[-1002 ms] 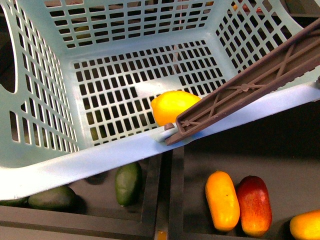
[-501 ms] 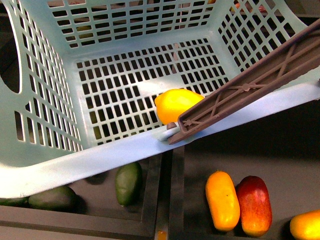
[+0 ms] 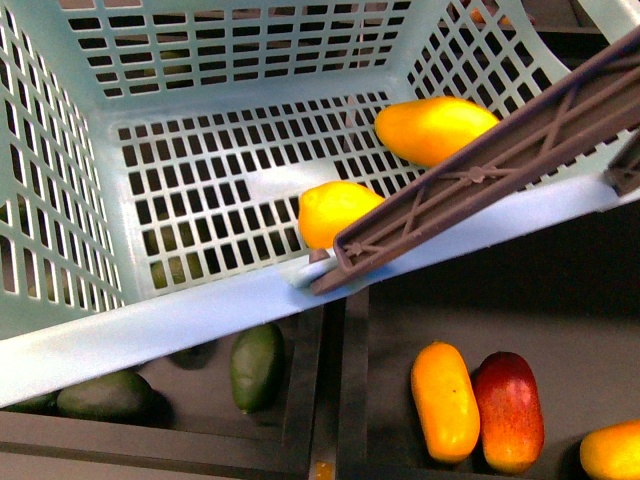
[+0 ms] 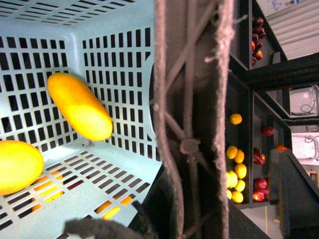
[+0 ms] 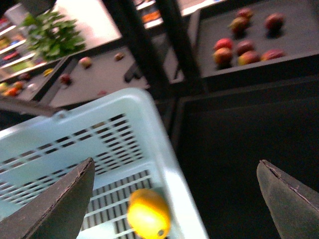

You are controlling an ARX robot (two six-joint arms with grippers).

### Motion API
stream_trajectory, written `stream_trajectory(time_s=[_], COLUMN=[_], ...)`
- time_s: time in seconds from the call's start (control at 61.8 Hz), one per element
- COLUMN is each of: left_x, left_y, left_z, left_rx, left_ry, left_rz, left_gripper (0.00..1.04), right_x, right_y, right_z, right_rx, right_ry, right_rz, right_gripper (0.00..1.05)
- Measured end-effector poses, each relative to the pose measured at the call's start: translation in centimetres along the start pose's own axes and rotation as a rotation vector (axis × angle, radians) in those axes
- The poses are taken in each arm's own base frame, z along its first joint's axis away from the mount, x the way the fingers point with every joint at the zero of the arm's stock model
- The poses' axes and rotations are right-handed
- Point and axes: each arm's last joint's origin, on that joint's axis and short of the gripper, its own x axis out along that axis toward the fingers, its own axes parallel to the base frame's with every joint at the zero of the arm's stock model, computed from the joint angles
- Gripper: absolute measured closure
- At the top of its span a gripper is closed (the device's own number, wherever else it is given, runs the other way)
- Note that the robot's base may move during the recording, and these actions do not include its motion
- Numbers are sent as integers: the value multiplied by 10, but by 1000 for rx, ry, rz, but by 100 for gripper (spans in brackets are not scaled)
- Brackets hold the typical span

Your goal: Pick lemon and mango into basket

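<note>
Inside the light teal basket (image 3: 200, 315), both of the task's 2 fruits lie on the slotted floor. The lemon (image 3: 335, 212) sits against the near wall, partly under the brown handle (image 3: 480, 175). The mango (image 3: 435, 128) rests further in, beside the right-hand wall and apart from the lemon. On this showing the placing looks done.

The right gripper (image 5: 175, 163) hangs above the basket's rim with its jaws wide apart and nothing between them. The left wrist view has the handle seen close up down its middle, so whether the left gripper is clamped on it cannot be told.

**Risks.** The basket appears tilted and off the shelf, so a jolt or further tilt could send either smooth fruit rolling across the floor. The walls are high, so a spill seems unlikely. The right gripper could catch the rim or the handle if it draws away low. The lemon could be nudged if the handle swings down.

**Appearance.** The lemon is short, rounded and bright yellow. The mango is longer, smooth and yellow-orange, deeper in tone at 1 end.

Below the basket, dark trays hold 2 green avocados (image 3: 258, 365) and a yellow-orange fruit (image 3: 445, 400) touching a red-and-orange fruit (image 3: 508, 410).
</note>
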Motion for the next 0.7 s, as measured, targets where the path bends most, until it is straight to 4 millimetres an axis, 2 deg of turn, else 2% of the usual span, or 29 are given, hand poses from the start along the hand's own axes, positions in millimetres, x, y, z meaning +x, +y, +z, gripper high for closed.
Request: stream_trajectory(time_s=[0.065,0.081,0.146,0.243,0.259,0.517,0.695], left_x=[0,0,0,0,0,0,0], left_y=[0,0,0,-1,-1,0,0], left_z=[0,1,0,-1,-1,-1,-1], left_rx=[9,11,5,5,4,4,5], left_ry=[-3,1,5,19,20,8,8], left_rz=[2,-1,-3,-12,-13,-5,-5], left_gripper=[99,99,99,99,99,99,99], right_x=[-11,-15,-23,-31,-34,-58,-70], right_y=[-7,-8,-8,-4,-4,-8,-10], right_z=[-3,-8,-19,-39,-44,-70,-83], right_rx=[-101,-136,-196,-232,-239,-262,-266], right_ry=[-104,-129,-136,-119,-114,-113,-116], right_rz=[-71,-77,-75,-83,-76,-78,-77], right_gripper=[22,27,37,53,58,102,103])
